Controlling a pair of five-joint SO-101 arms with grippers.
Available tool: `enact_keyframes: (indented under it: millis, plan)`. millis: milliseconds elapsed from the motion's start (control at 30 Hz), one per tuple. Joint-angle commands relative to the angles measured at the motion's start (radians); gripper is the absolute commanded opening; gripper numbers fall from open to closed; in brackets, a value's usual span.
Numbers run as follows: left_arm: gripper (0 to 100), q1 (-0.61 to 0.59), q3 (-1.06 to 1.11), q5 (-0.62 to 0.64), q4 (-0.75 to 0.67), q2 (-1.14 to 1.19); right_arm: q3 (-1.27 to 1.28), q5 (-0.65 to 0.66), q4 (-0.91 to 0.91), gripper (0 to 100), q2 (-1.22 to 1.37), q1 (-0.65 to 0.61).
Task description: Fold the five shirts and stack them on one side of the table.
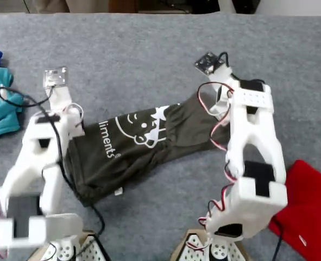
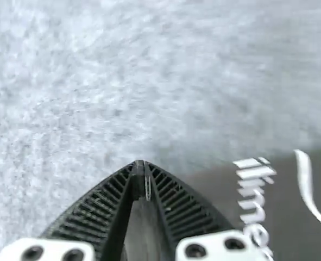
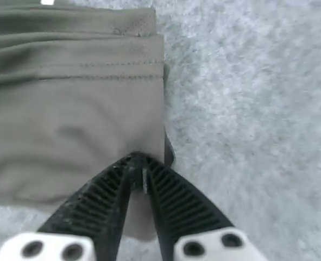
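both arms bent low over the grey desk (image 1: pixel 149 49), olive shirt (image 1: pixel 122 152) stretched flat between them, left arm (image 1: pixel 38 157) jaws pinched shut just off one end, right arm (image 1: pixel 252 141) jaws clamped on the other

— Inspector, the working surface?
— The table (image 1: pixel 149 43) was covered edge to edge in a grey felt-like cloth (image 2: pixel 95 81). Its nap was fuzzy, the light was even and the shadows were soft.
— And beyond it?
— A narrow strip of room ran past the far edge. It held a beige patch (image 1: pixel 68 4), a brown panel (image 1: pixel 122 4), a dark stretch (image 1: pixel 203 4) too dim to identify, and a white area (image 1: pixel 296 5).
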Motion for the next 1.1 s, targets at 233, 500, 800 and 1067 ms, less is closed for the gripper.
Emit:
enact_keyframes:
  millis: [233, 500, 800, 1067]
  plan:
    - [2, -0.198, -0.250, -0.051, 0.123, 0.200, -0.180, 0.026, 0.002, 0.6, 0.225, 0.019]
    - [2, -0.276, -0.222, -0.121, 0.121, 0.202, -0.263, 0.026, 0.051, 0.5, 0.280, 0.033]
    - [2, -0.176, -0.427, 0.003, 0.365, 0.113, -0.262, 0.028, 0.051, 0.5, 0.280, 0.031]
    - [2, -0.015, -0.654, 0.118, 0.563, 0.260, -0.265, 0.034, 0.051, 0.5, 0.282, 0.031]
